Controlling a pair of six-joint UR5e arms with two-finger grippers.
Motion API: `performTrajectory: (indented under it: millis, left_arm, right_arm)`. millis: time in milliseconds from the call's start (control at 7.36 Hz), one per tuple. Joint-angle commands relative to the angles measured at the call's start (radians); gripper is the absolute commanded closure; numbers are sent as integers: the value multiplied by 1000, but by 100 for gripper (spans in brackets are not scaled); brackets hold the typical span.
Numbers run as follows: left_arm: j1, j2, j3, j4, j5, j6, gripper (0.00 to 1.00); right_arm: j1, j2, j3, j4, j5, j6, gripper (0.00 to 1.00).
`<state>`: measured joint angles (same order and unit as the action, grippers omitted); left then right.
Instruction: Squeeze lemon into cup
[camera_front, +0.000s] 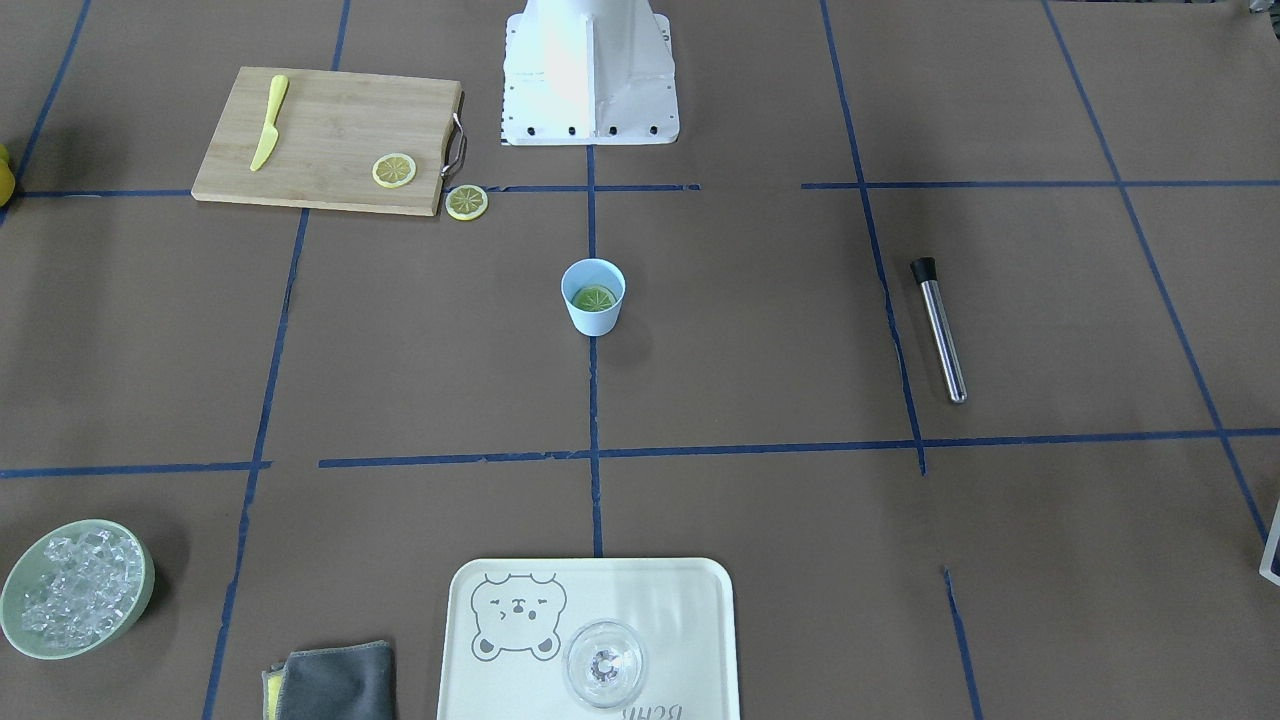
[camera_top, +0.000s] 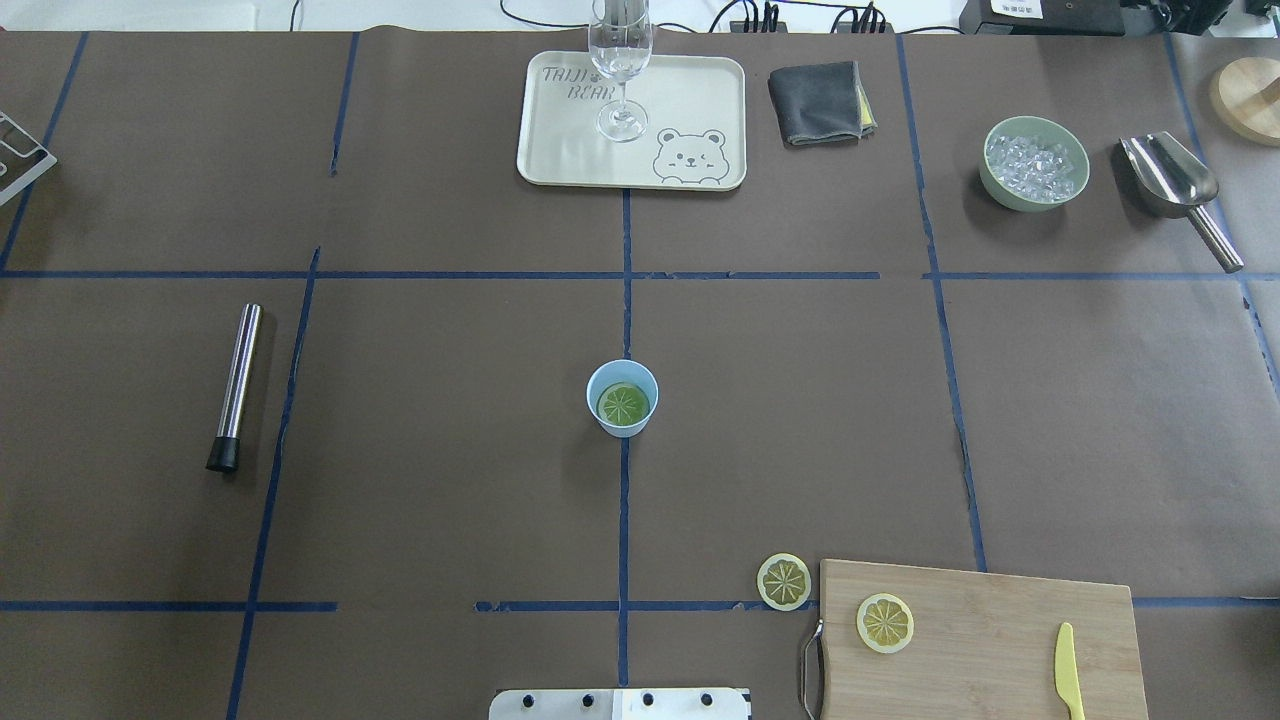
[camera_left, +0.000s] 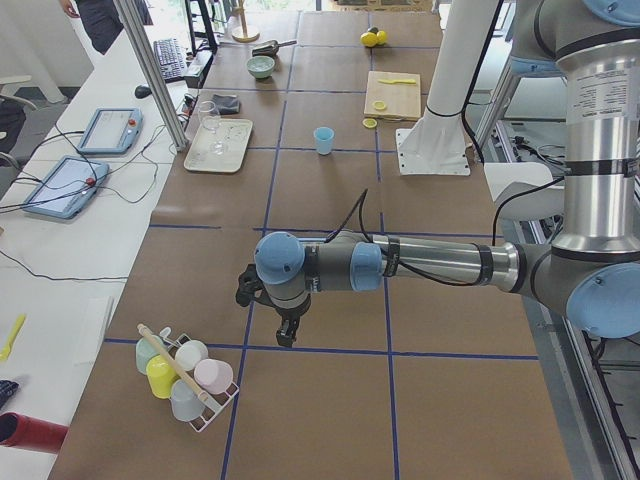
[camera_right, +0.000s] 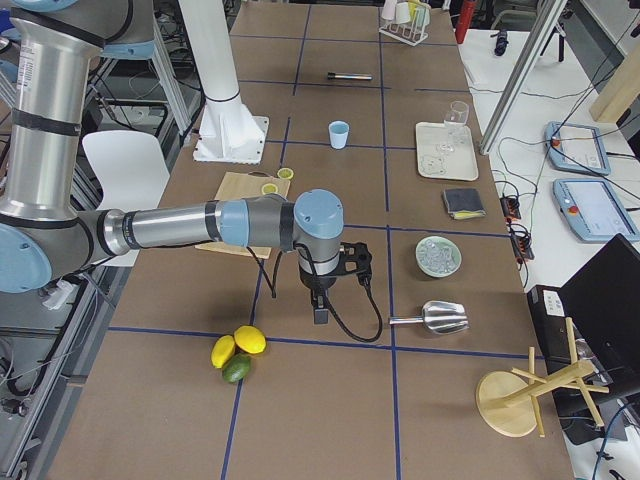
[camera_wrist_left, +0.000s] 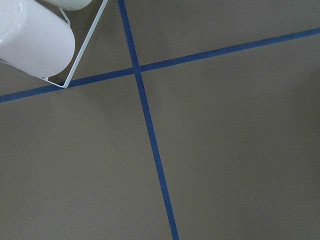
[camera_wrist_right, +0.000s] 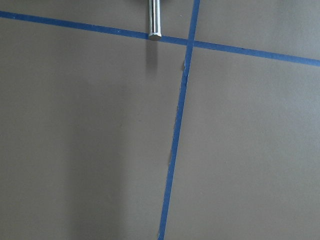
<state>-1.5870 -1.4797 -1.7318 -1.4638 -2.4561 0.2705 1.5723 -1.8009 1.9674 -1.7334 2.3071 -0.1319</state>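
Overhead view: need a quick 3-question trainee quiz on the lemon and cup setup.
1. True or false: a lemon slice lies inside the cup.
2. Where is the yellow knife? A) on the cutting board B) on the tray C) in the ice bowl
3. Fill in: ___ lemon slices lie outside the cup.

Key: 1. true. 2. A. 3. two: the board slice and the table slice beside the board's handle.
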Motion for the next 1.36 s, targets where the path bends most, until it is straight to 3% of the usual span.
performTrajectory:
  millis: [0,272,1223]
  left_arm:
    - [-1,-5,-1,0,20,3,0]
    - [-16,-10,-9,0,109,6,0]
    - [-25,2,-25,-3,101,4,0]
  right_arm:
    - [0,0,1,0,0,0,0]
    - [5,-3,1,0,0,0,0]
    - [32,-49,8,3,-8,0,0]
